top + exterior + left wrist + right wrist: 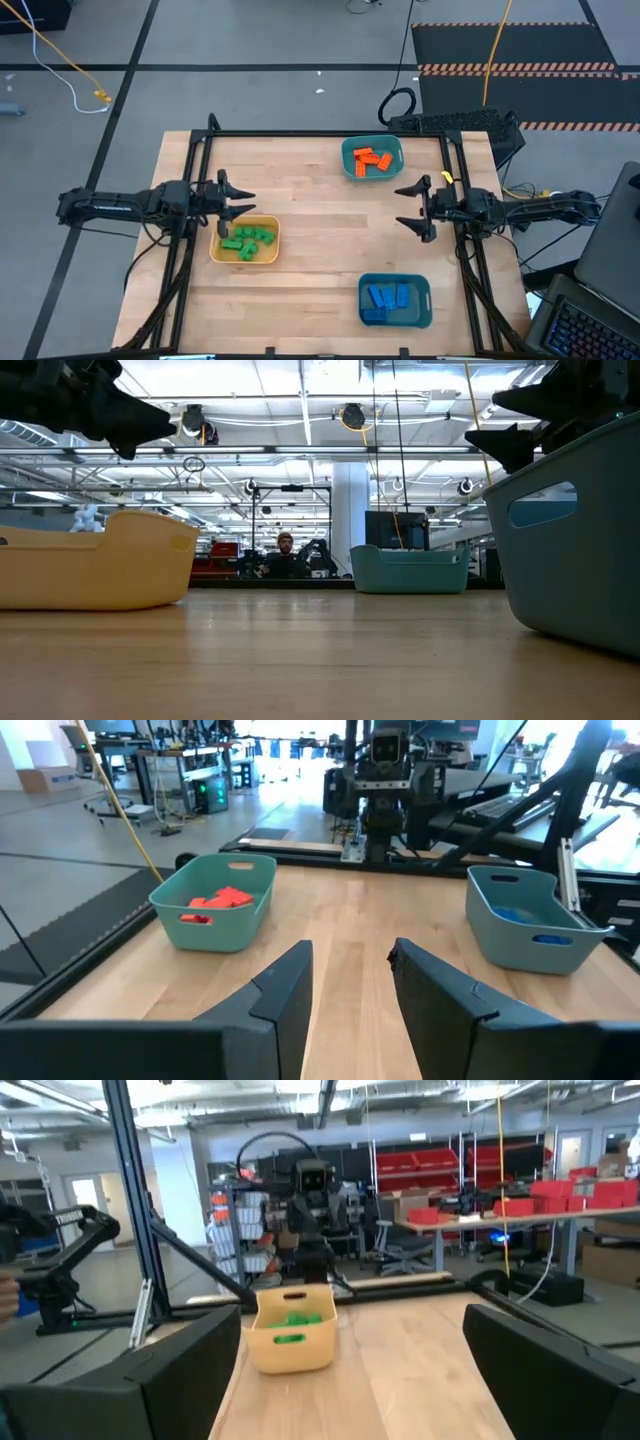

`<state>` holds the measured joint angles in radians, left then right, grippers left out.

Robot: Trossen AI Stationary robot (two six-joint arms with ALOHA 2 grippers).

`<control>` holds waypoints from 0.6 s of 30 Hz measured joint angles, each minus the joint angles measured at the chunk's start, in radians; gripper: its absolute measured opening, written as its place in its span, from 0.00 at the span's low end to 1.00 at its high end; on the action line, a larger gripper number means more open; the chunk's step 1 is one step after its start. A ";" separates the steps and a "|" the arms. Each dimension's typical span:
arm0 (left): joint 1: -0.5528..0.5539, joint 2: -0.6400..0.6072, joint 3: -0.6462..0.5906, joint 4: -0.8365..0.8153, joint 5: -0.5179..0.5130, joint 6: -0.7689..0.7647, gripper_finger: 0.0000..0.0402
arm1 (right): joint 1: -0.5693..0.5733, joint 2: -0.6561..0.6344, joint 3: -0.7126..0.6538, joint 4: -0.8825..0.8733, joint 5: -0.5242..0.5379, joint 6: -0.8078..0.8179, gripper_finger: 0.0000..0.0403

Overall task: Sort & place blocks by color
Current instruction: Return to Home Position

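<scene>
The near teal tray (396,279) holds the blue blocks (388,296); the far teal tray (346,160) holds the orange blocks (373,160). Between them, apart from both, the right gripper (408,207) hangs wide open and empty. The left gripper (240,205), spread and empty, hovers seemingly at the rim of the yellow tray (275,240), with the green blocks (250,240) just beside it.

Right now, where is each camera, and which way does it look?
High view: above the table, looking down; both arms show.
Low view: at table height, looking across into the room; both arms peek in.
Left wrist view: on left arm, facing right arm; own open fingers show.
Right wrist view: on right arm, facing left arm; own open fingers show.
Shared: high and left wrist both see the orange blocks.
</scene>
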<state>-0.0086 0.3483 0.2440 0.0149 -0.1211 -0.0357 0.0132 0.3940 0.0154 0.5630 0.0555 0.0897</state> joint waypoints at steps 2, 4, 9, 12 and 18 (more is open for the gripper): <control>0.000 -0.022 0.000 -0.019 0.016 0.000 0.36 | 0.000 -0.016 0.000 -0.035 0.004 0.002 0.93; 0.000 -0.040 0.000 -0.031 0.033 -0.002 0.36 | 0.000 -0.027 0.000 -0.058 0.028 0.007 0.93; -0.002 -0.066 -0.004 -0.050 0.038 -0.023 0.36 | 0.000 -0.052 0.000 -0.082 0.051 0.015 0.93; -0.009 -0.076 -0.053 0.035 0.038 -0.028 0.36 | 0.000 -0.061 0.000 -0.082 0.051 0.021 0.93; -0.013 -0.080 -0.193 0.370 0.037 -0.023 0.36 | 0.000 -0.065 0.000 -0.083 0.051 0.022 0.93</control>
<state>-0.0219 0.2684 0.0505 0.3851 -0.0838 -0.0582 0.0132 0.3288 0.0151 0.4805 0.1066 0.1116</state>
